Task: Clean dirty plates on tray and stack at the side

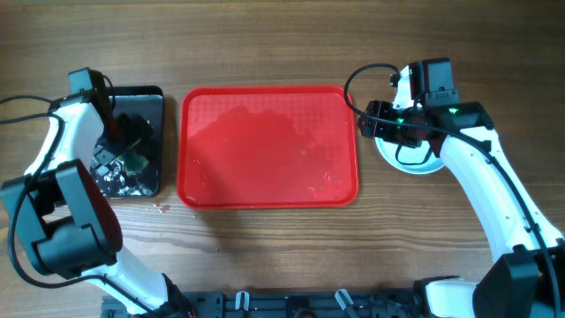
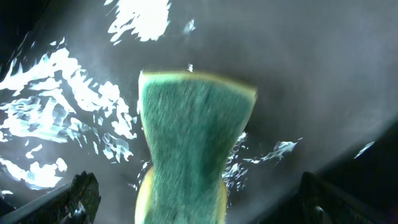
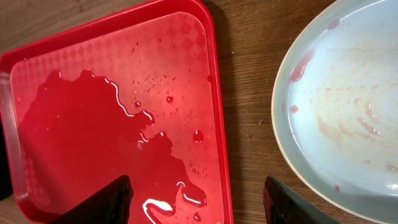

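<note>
left claw [image 2: 196, 198] wide, sponge [image 2: 193, 124] loose | right claw [image 3: 199, 200] part open by plate [image 3: 348, 112] | risk: red streaks on plate, stack could be dirty; wet tray [image 3: 219, 124] may spill

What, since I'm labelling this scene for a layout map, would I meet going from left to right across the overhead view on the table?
black tray → red tray → pale plate. The arms and the sponge overlap these, so they are left out of the order.
</note>
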`<state>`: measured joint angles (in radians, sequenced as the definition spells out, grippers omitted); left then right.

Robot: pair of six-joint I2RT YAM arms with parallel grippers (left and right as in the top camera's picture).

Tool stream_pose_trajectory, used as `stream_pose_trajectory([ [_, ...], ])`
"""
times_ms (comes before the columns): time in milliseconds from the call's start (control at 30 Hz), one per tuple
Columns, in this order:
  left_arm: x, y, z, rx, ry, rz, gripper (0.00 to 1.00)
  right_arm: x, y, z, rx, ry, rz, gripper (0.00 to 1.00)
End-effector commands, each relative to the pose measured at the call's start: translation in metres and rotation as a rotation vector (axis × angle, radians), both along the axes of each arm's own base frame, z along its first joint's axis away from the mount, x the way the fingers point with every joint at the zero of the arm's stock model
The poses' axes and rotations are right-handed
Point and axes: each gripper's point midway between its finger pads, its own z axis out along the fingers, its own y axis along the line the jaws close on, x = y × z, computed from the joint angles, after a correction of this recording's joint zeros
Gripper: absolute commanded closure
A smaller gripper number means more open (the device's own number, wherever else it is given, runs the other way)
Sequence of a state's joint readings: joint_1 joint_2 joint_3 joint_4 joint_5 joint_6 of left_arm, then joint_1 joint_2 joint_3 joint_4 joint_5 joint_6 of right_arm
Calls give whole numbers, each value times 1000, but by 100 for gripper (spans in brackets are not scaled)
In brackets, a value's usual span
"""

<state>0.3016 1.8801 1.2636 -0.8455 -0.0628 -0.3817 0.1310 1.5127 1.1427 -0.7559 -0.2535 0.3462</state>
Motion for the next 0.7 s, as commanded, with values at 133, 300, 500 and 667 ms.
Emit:
stream_pose_trajectory([
  [133, 11, 1, 124, 26, -143, -8, 0, 9, 1, 54, -12, -146, 34, 32],
  [300, -10, -25, 185, -49, -262, -34, 0, -1, -3, 132, -12, -336, 39, 32],
  [500, -13, -26, 194, -38, -292, -35, 0, -57, -24, 242, -61, -682, 10, 12],
  [667, -13, -26, 194, -38, -292, -35, 0, -103, -30, 278, -44, -814, -1, 0],
])
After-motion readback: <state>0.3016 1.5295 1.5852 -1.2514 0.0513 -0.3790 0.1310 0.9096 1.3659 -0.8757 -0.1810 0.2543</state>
